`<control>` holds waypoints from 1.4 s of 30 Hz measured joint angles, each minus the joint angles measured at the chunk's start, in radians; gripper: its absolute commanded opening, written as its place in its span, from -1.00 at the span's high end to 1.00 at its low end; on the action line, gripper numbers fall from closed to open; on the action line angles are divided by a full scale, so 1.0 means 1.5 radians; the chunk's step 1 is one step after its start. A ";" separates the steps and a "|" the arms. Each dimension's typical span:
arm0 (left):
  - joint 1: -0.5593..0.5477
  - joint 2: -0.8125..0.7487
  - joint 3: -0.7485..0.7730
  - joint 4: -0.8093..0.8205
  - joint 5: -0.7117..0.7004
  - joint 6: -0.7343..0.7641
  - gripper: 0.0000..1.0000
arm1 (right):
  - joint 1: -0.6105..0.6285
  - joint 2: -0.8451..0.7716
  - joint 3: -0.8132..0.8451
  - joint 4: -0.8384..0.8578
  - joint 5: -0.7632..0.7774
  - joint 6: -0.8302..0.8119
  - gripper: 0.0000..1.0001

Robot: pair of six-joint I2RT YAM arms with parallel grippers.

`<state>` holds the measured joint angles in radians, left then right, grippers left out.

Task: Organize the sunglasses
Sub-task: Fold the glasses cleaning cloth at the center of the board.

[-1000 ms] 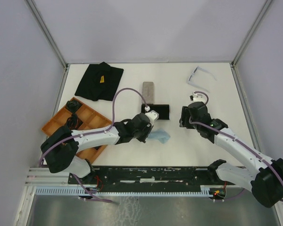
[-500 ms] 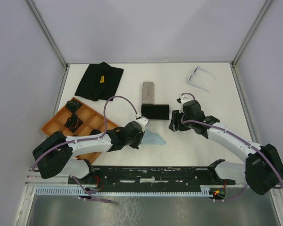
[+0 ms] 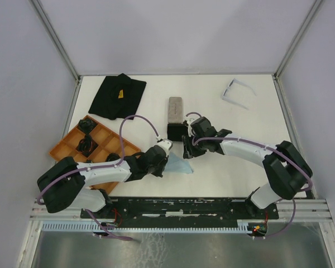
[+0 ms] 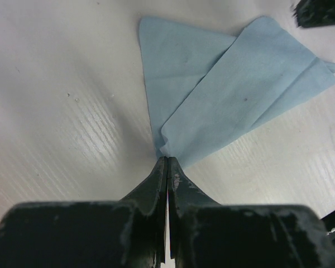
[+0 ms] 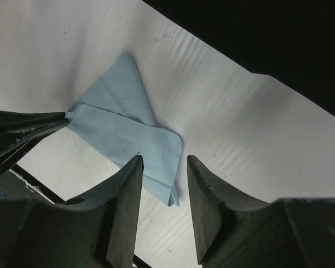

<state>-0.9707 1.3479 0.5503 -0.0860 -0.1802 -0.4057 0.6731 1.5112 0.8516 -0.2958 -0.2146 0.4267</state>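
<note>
Nearest the arm bases, the left gripper is pinched right down on the left corner of the blue cloth. Its jaws are fully together, with the fabric caught at the very tips. The cloth is folded over itself and lies flat on the white table, fanning out from that pinched corner.

The right gripper hangs over the cloth's far-right edge. Its jaws stand apart with a clear gap and there's nothing between them. Whether the tips actually touch the cloth is hard to call from these views.

Just beyond the cloth sits the black case, partly covered by the right wrist in the overhead view. Directly behind that is the grey case, lying lengthwise away from the cloth. The two are so close it's not clear if they touch.

Off to the left of the cloth is the orange tray with its compartments. A couple of them hold dark things, but they're too small to identify. Further back and left of the cloth lies a piece of black fabric with a little yellow mark on it.

The sunglasses, the thin pale-framed pair, are well apart from the cloth. They lie on their own, far back and to its right, near the table's far-right corner. Neither gripper is anywhere near them.
</note>
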 measured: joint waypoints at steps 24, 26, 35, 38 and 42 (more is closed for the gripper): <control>0.001 0.000 0.000 0.015 0.002 0.000 0.94 | 0.106 0.156 0.129 -0.133 0.135 -0.031 0.19; 0.001 0.000 0.000 0.016 0.002 0.000 0.94 | 0.110 0.161 0.136 -0.141 0.142 -0.033 0.19; 0.001 0.000 0.000 0.023 0.002 0.000 0.94 | 0.117 0.178 0.156 -0.160 0.162 -0.033 0.54; 0.001 -0.001 0.000 0.023 0.002 0.000 0.94 | 0.117 0.178 0.155 -0.155 0.161 -0.032 0.70; 0.001 -0.001 0.000 0.023 0.002 0.000 0.94 | 0.118 0.174 0.148 -0.144 0.161 -0.031 0.84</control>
<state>-0.9699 1.3472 0.5503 -0.0509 -0.1776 -0.4053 0.8505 1.7718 1.0740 -0.5114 0.0265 0.3801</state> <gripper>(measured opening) 0.037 0.121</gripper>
